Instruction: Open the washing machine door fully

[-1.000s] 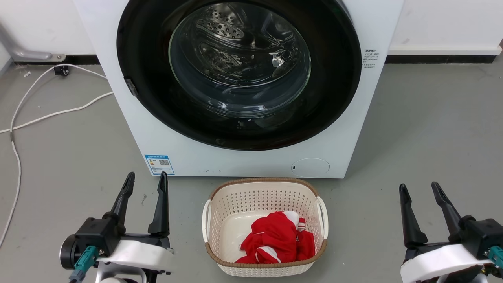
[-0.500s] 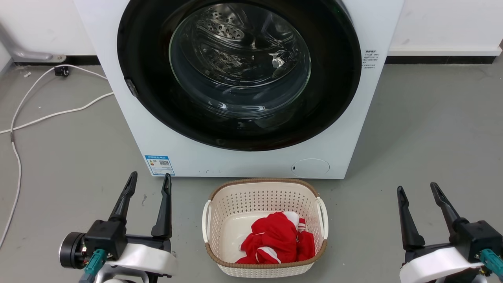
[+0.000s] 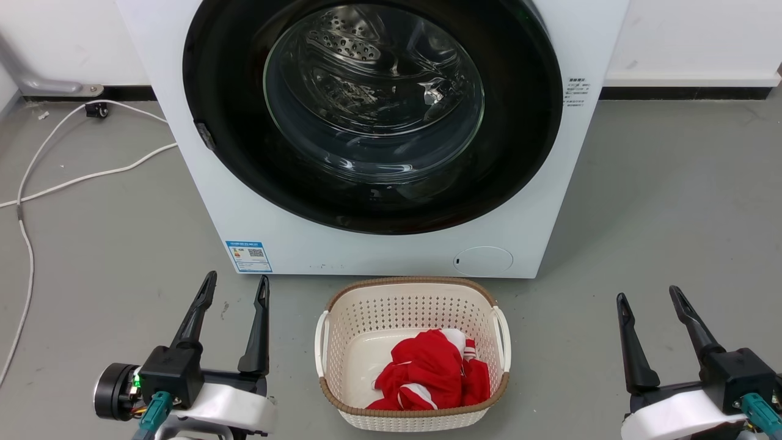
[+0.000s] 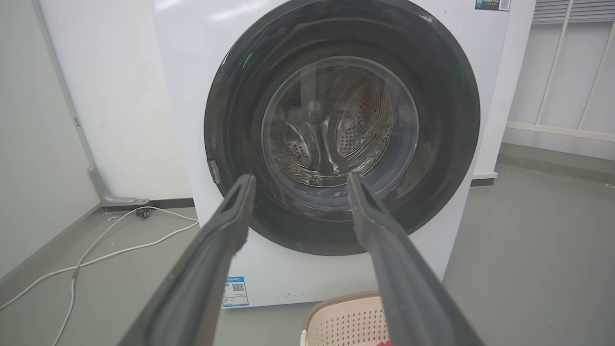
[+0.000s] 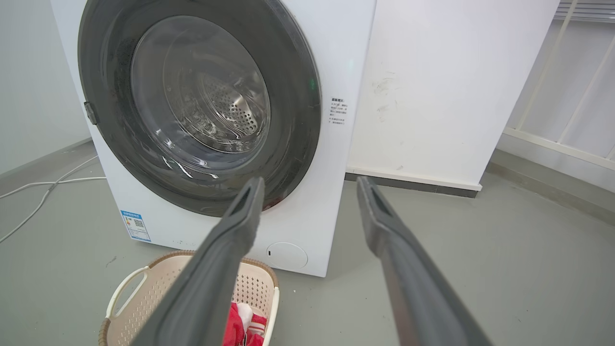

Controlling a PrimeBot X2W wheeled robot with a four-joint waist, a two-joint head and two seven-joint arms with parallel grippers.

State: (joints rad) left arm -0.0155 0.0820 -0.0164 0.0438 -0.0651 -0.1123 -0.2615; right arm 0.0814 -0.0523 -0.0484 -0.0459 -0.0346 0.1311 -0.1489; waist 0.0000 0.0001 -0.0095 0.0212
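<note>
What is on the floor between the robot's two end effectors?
In the head view, a cream laundry basket holding red clothing sits between the left end effector and the right end effector, in front of the washing machine.

I saw the laundry basket [image 3: 410, 283] blocking the floor right below the washing machine door [image 3: 372, 104]; floor to the right of that door lay bare.

Cream basket [image 3: 410, 310] holds red cloth [image 3: 427, 370]; white cable [image 3: 73, 181] crosses grey floor [image 3: 672, 201]

Closed washing machine door [image 3: 372, 116], basket [image 3: 412, 305] below
</note>
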